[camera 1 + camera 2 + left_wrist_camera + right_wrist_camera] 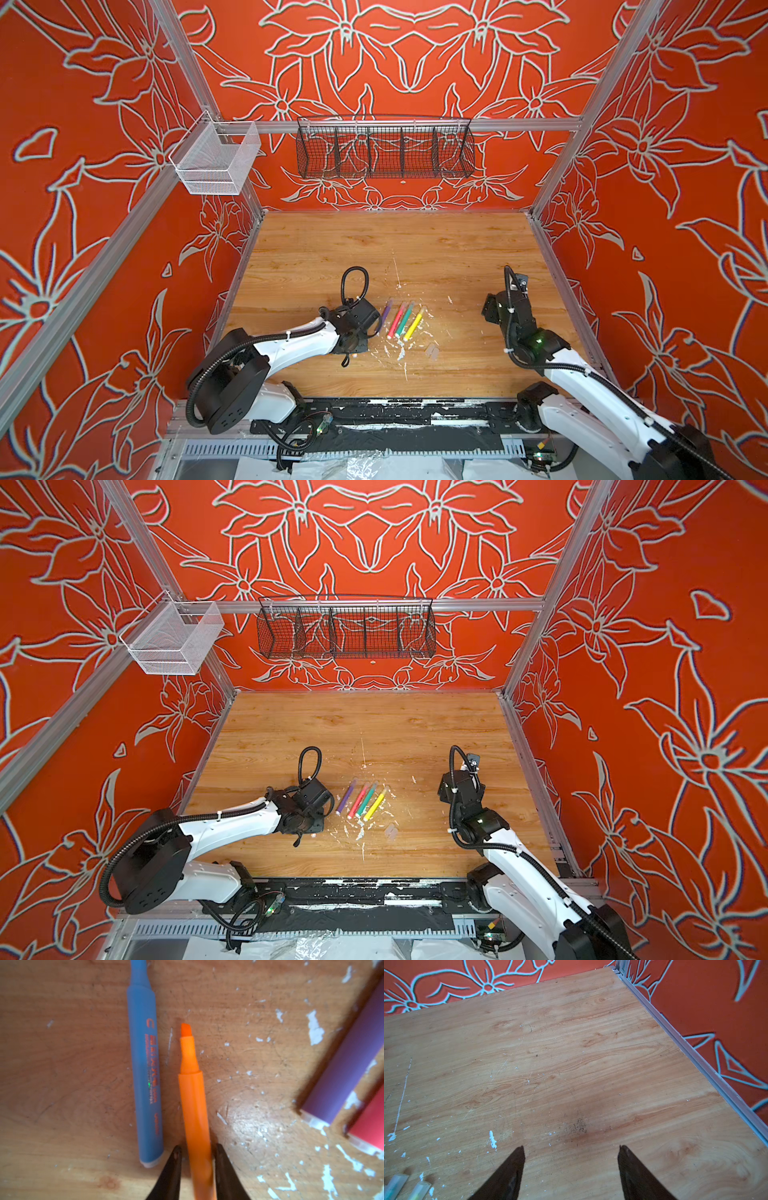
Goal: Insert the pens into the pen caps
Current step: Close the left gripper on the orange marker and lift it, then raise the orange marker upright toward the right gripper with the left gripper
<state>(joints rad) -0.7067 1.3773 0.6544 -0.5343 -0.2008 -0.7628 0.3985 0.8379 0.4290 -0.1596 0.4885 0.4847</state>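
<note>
Orange is the colour in play. The orange pen [194,1105] lies flat on the wooden table [332,249], between the blue pen and the other coloured pens, with its chisel tip bare. The left gripper [197,1147] straddles its barrel, one finger close on each side. A sliver of wood shows beside one finger, so I cannot tell whether the pincer truly pinches the pen.

The step in hand, as I judge it, is picking up this pen. The next move calls for a firm clench, a level lift, and carrying the bare tip right toward the loose clear caps [432,352], which sit nearer than the row and to its right. The right gripper [571,1147] hangs released and empty over bare wood on the right, and it would likely have to steady a cap.

I count six pens:
- The blue pen [145,1084] lies just beside the orange one, parallel and apart.
- The purple pen [385,316], pink pen [397,321], green pen [405,320] and yellow pen [414,325] form a slanted row. Their far ends look pale and glassy, so they are probably capped.

There are two loose caps, faint and side by side.
</note>
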